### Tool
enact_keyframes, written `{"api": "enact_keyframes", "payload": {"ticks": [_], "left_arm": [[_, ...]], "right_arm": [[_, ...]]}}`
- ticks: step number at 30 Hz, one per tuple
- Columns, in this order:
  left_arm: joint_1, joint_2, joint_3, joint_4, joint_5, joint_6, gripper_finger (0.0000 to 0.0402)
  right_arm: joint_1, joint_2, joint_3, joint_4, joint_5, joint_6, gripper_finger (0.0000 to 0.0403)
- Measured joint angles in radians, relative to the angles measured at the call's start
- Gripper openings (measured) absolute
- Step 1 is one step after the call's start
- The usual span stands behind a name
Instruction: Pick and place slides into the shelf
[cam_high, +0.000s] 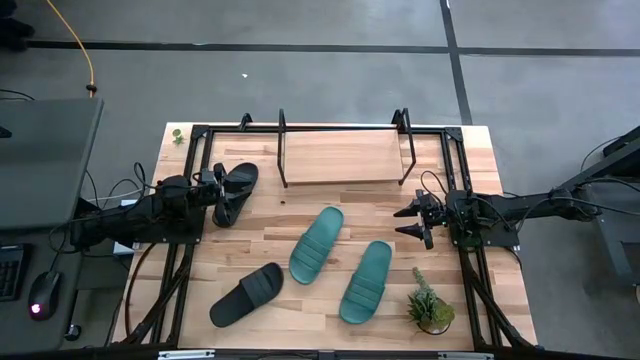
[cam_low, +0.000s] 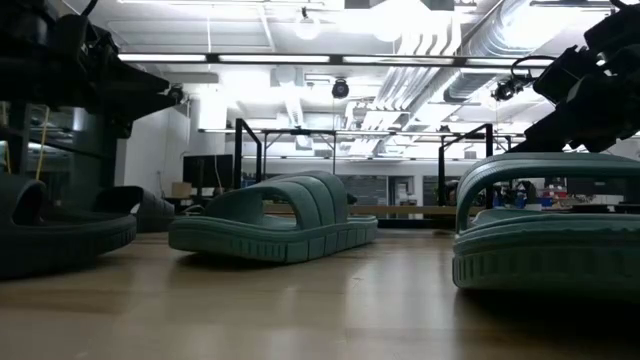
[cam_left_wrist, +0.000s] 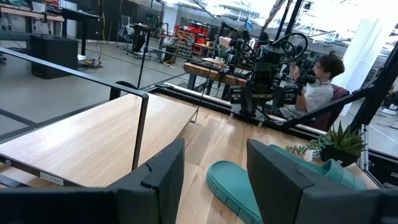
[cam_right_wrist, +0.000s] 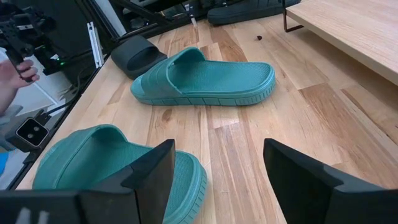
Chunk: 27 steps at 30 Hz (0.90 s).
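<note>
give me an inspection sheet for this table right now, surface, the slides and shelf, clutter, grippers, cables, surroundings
Surface: light wooden plank tabletop, dry and bare between items.
Job's things: two teal-green slide sandals lie mid-table; one black slide sandal lies near the front left; a second black slide sandal lies at the left gripper. The light wooden shelf in a black tube frame holds none of them.
Clutter: small green potted plant at front right.
Grippers: left gripper open, beside the far black slide; right gripper open, holding nothing.
Cables: black cables trail beside the left arm.
Surroundings: seated person beyond the table; grey floor.
</note>
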Motion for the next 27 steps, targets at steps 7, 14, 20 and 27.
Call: {"api": "enact_keyframes", "payload": {"ticks": [7, 14, 20, 27], "left_arm": [[0.000, 0.000, 0.000, 0.000, 0.000, -0.025, 0.0156], [0.000, 0.000, 0.000, 0.000, 0.004, -0.109, 0.0156], [0.000, 0.001, 0.000, 0.000, 0.005, -0.243, 0.0156], [0.000, 0.002, 0.000, 0.032, 0.168, -0.394, 0.0156]], "right_arm": [[0.000, 0.000, 0.000, 0.015, 0.004, -0.039, 0.0235], [0.000, 0.000, 0.000, 0.023, 0.060, -0.068, 0.0235], [0.000, 0.000, 0.000, 0.023, 0.140, -0.062, 0.0235], [0.000, 0.000, 0.000, 0.024, 0.162, 0.063, 0.0235]]}}
